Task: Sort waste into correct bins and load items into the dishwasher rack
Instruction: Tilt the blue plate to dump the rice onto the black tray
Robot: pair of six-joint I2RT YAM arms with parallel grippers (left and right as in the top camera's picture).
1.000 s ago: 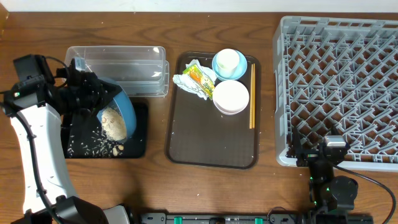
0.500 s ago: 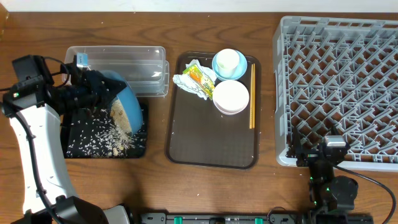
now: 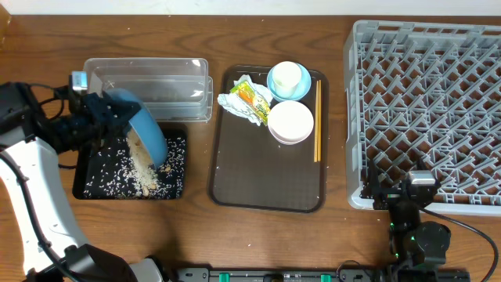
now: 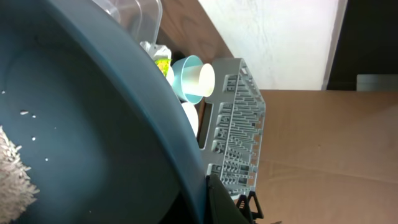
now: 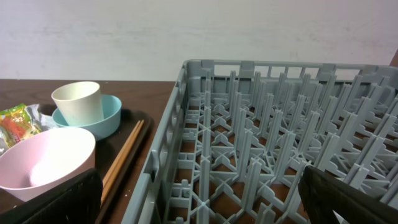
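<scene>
Large medium-blue bowl (image 3: 150,129): tipped steeply over black tray (image 3: 183,168), left hand (image 3: 102,116) clamped on its rim, rice (image 3: 142,160) at its lip. Right hand (image 3: 421,188): fingers apart, beside dishwasher rack (image 3: 438,78). Risk: grains bouncing over the shallow tray edge onto worktop (image 3: 196,235).

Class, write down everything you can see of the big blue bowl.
The big blue bowl is smooth, round and medium blue, plastic by its look. It is tipped steeply over the black tray, a clump of rice at its lower lip. The left gripper is shut on its rim.
</scene>
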